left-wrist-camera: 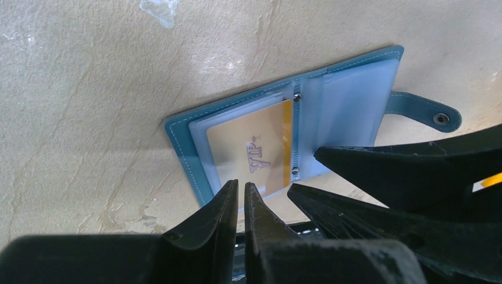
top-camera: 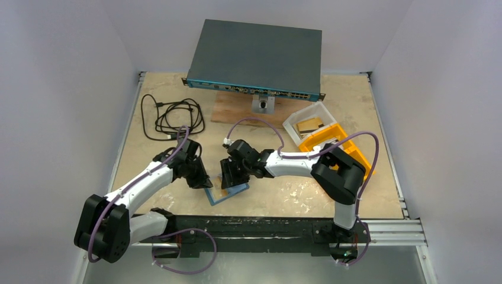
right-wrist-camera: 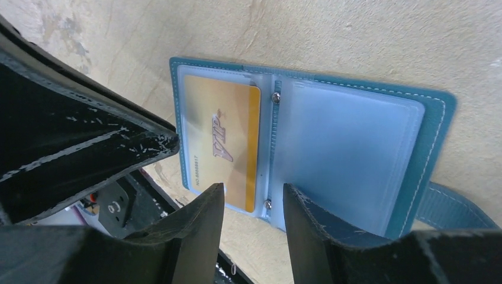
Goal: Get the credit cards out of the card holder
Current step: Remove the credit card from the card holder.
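The teal-blue card holder (top-camera: 232,193) (left-wrist-camera: 177,133) (right-wrist-camera: 438,118) lies open flat on the table, snap tab (left-wrist-camera: 429,112) sticking out. A gold credit card (left-wrist-camera: 248,142) (right-wrist-camera: 222,136) marked VIP sits in the clear pocket of one half. The other half's clear pockets (right-wrist-camera: 349,142) look empty. My left gripper (top-camera: 201,180) (left-wrist-camera: 241,184) is shut to a thin slit at the pocket's near edge; I cannot tell whether anything is pinched. My right gripper (top-camera: 228,177) (right-wrist-camera: 253,192) is open, its fingertips straddling the riveted spine at the holder's edge.
A grey network switch (top-camera: 257,56) stands on a wooden board (top-camera: 237,109) at the back. A coiled black cable (top-camera: 174,118) lies back left. A clear tub (top-camera: 308,121) and an orange bin (top-camera: 334,142) sit back right. The black base rail (top-camera: 266,228) runs on the near side of the holder.
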